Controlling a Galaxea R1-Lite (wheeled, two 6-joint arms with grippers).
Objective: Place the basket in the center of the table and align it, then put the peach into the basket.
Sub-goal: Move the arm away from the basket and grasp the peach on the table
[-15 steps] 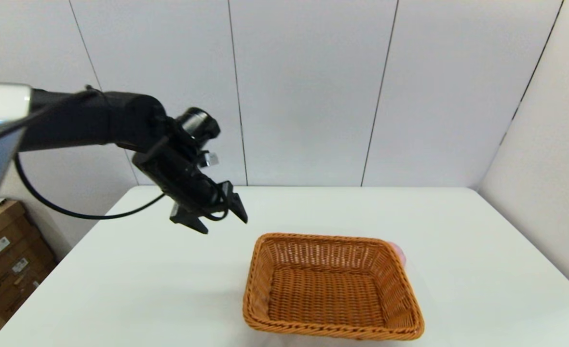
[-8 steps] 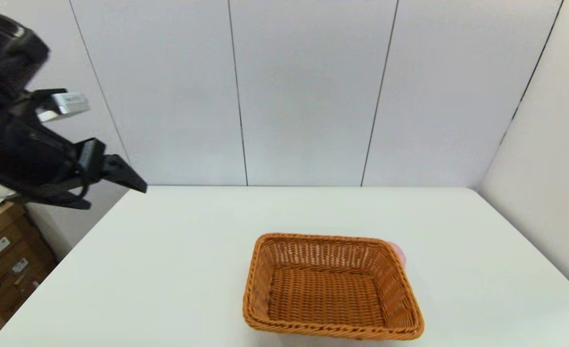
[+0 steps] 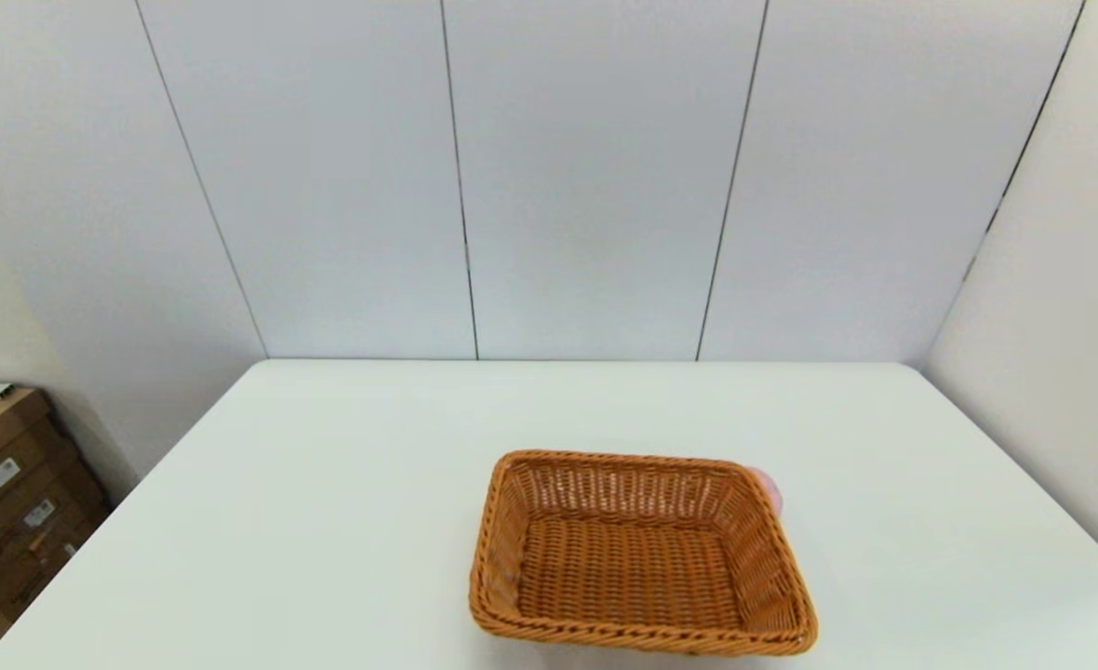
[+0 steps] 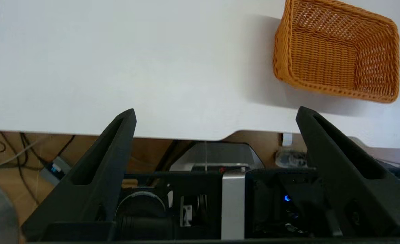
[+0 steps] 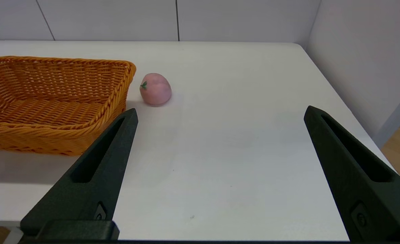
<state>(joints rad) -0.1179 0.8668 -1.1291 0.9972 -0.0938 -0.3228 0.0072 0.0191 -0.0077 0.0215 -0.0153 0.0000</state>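
The orange-brown wicker basket point(image 3: 640, 555) point(image 4: 337, 54) point(image 5: 52, 101) sits empty on the white table point(image 3: 326, 521), near the front and slightly right of the middle. The pink peach point(image 5: 155, 88) lies on the table just beyond the basket's far right corner; in the head view only a pink sliver of the peach point(image 3: 770, 490) shows behind the rim. Neither arm shows in the head view. My left gripper point(image 4: 215, 113) is open, pulled back over the table's near edge, away from the basket. Empty and open, my right gripper point(image 5: 220, 112) hovers low at the front right, short of the peach.
Grey wall panels close the back and right sides of the table. Cardboard boxes point(image 3: 9, 493) stand on the floor to the left. The robot's base and cables point(image 4: 203, 189) show below the table's near edge in the left wrist view.
My left arm, raised over the table's left part a second ago, swung away to the left and has left the head view. The basket and peach stayed put.
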